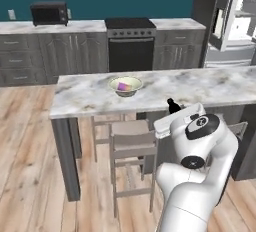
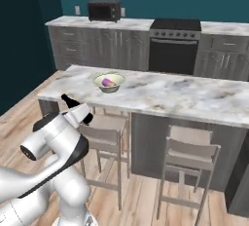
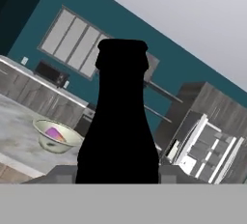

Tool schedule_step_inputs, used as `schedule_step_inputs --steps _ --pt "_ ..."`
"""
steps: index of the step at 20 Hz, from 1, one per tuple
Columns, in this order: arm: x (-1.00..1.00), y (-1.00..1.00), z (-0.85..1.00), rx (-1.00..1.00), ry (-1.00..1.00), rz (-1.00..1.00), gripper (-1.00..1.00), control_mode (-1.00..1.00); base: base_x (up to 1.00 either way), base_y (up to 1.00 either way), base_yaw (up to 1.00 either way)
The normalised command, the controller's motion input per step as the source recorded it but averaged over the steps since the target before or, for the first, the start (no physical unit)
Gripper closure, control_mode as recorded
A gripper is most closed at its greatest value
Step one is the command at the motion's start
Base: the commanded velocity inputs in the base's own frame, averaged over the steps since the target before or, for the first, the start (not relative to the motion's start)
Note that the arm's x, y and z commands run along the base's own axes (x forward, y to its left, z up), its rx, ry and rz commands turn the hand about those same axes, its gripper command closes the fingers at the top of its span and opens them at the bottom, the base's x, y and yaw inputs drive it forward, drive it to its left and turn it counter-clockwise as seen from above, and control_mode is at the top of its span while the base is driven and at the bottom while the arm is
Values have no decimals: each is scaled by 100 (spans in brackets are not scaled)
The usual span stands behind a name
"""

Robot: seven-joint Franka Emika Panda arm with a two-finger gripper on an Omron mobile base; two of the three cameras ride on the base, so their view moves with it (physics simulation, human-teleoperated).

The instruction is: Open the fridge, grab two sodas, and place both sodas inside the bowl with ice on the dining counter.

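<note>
No readable text turns up anywhere. The dark bottle (image 3: 119, 121) faces the hand camera as a plain black shape with no label, the purple can (image 1: 124, 85) in the bowl (image 1: 125, 91) is too small to show lettering, and the microwave (image 1: 49, 13) and fridge (image 1: 232, 21) fronts carry no legible brand, number or sign.

Can (image 1: 123, 85) in bowl (image 1: 131, 91) on dining counter (image 1: 200, 86)
</note>
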Motion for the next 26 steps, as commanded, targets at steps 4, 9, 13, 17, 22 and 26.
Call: schedule_step_inputs --steps 4,9,13,17,22,26 --pt "0 0 0 0 0 0 100 100 61 53 -34" --pt "0 0 0 0 0 0 100 100 64 34 -28" --pt "0 0 0 0 0 0 100 100 43 21 -23" --pt "0 0 0 0 0 0 100 100 27 6 -14" --pt "0 0 0 0 0 0 100 100 13 2 -6" --pt "0 0 0 0 0 0 100 100 73 16 -1"
